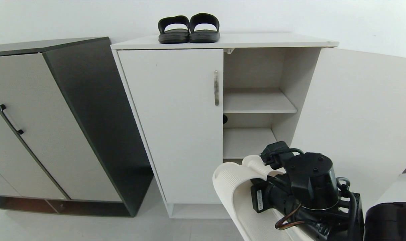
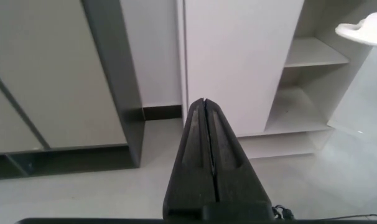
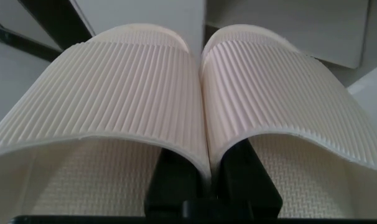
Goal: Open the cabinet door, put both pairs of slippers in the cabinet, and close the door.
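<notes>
White slippers (image 1: 234,187) lower right, right gripper (image 3: 208,186) clamping both inner edges; left gripper (image 2: 205,143) sitting clenched, empty. Risk imo: toes catching shelf (image 1: 246,142) edge going in, one slipping out

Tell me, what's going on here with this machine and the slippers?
The robot is putting slippers away. Its right gripper holds a pair of white slippers in front of the white cabinet, whose right door stands open while the left door is shut. No slippers are inside yet: a black pair sits on the cabinet's top. The left gripper is shut, holding nothing.
</notes>
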Robot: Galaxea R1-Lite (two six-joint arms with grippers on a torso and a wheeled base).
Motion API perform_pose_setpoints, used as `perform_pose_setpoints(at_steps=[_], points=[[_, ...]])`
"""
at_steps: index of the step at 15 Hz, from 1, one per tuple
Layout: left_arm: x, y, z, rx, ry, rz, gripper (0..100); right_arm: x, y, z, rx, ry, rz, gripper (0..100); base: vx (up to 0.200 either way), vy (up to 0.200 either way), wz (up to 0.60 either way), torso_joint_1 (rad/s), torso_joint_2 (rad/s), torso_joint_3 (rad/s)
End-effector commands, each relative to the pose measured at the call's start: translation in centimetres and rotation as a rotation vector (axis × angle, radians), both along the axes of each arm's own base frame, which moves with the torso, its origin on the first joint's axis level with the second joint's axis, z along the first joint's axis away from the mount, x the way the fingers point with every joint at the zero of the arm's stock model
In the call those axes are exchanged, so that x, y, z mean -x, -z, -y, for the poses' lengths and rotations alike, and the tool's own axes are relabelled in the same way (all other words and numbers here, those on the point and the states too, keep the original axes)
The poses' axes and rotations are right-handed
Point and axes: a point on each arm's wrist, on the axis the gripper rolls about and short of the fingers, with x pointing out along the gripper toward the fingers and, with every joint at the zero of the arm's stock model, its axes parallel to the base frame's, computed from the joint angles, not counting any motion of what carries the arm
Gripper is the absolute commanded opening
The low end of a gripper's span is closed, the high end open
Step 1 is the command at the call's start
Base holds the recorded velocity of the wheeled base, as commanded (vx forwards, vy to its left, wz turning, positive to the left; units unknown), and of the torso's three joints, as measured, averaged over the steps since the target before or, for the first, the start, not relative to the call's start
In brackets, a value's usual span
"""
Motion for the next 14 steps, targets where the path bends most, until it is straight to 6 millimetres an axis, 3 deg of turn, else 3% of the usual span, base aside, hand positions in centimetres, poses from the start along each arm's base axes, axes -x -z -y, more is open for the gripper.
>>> perform_pose_setpoints(at_steps=[1,4,8,14], points=[[0.0,0.0,0.0,0.000,0.000,-0.001,0,-0.1,0.3,-0.2,0.007,0.000,-0.007,0,0.000,-0.200,0.00,0.007,0.00,0.002],[0.0,0.0,0.0,0.001,0.000,-0.002,0,-0.7,1.1,-0.9,0.018,0.000,-0.016,0,0.000,-0.067,0.00,0.002,0.00,0.001],[0.0,0.0,0.0,0.013,-0.003,-0.002,0,-4.2,2.2,-3.5,0.047,0.137,0.021,0,0.000,0.000,0.00,0.000,0.00,0.000],[0.0,0.0,0.0,0.013,-0.004,-0.002,0,-6.4,4.9,-3.2,0.056,0.214,-0.032,0,0.000,0.000,0.00,0.000,0.00,0.000]])
